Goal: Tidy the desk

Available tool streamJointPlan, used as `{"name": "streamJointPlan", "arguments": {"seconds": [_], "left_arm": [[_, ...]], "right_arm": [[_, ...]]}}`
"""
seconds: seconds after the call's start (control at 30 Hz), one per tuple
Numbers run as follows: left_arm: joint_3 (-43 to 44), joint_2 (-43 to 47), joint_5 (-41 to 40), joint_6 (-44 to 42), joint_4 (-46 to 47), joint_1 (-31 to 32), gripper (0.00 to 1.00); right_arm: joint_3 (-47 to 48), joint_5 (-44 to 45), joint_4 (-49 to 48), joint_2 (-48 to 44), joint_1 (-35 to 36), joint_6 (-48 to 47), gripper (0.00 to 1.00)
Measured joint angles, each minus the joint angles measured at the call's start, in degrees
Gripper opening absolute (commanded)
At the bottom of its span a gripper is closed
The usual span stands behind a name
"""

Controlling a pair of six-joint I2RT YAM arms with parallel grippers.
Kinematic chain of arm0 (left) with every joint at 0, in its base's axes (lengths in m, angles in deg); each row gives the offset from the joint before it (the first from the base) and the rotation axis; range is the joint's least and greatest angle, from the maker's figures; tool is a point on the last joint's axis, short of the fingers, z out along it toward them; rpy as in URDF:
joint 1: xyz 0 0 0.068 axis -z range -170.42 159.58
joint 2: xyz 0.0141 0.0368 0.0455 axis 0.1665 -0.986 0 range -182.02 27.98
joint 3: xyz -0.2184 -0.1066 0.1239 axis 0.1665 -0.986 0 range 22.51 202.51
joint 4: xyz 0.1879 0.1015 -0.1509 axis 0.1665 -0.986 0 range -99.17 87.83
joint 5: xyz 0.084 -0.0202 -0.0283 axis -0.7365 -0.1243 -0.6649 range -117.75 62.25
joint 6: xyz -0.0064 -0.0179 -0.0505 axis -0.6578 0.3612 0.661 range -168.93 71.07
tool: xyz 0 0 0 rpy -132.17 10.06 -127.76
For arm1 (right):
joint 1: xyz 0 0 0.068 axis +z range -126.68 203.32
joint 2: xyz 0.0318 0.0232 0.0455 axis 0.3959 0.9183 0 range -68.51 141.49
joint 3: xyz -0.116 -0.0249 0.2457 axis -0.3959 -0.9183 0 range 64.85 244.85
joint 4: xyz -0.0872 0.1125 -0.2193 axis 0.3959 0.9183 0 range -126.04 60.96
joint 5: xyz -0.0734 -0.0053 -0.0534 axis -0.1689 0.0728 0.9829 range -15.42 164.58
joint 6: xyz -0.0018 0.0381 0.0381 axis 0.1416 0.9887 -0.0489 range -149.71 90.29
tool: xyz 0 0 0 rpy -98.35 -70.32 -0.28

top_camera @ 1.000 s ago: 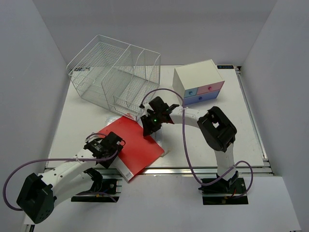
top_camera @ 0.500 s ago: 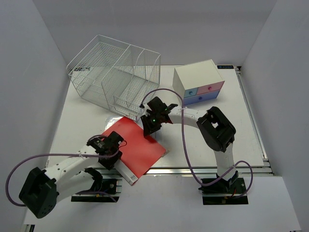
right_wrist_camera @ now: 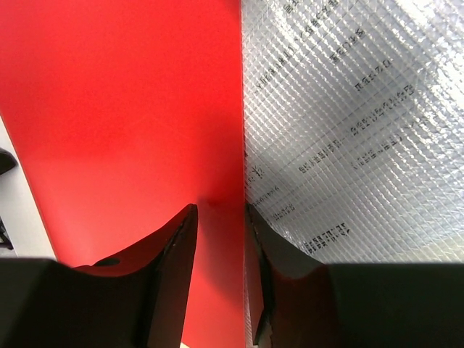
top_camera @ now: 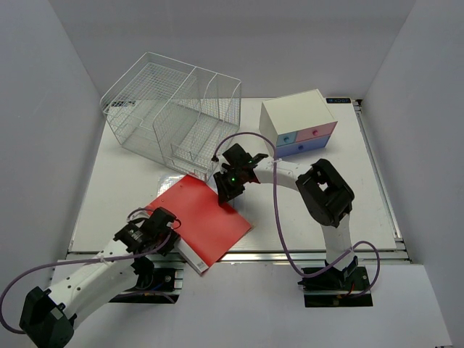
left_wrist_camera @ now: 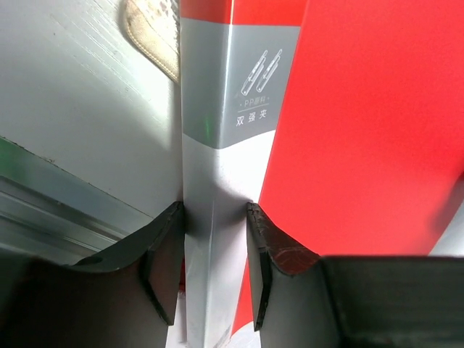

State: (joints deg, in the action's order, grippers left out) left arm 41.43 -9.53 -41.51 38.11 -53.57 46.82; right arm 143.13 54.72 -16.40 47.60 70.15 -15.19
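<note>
A red folder with a grey-white spine lies tilted on the white desk, its near corner over the front metal rail. My left gripper is shut on the spine; in the left wrist view its fingers press both sides of the spine beside the red cover. My right gripper is shut on the folder's far edge. In the right wrist view its jaws straddle the red edge over a clear mesh pouch.
A white wire file rack stands at the back left. A small white drawer box with blue and pink drawers stands at the back right. The mesh pouch lies partly under the folder. White walls close in both sides.
The left arm has drawn back toward the front left, now holding the spine. The folder's near end has slid a little to the right and turned slightly. The right gripper has barely moved.
</note>
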Motion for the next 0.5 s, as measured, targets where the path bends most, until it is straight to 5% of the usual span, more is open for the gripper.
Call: {"name": "streamJointPlan", "arguments": {"seconds": [0.5], "left_arm": [[7.6,5.2,-2.1,-4.9,-7.0,0.0,0.00]], "right_arm": [[0.8,-1.8,1.4,0.6,-0.7,-0.1,0.36]]}}
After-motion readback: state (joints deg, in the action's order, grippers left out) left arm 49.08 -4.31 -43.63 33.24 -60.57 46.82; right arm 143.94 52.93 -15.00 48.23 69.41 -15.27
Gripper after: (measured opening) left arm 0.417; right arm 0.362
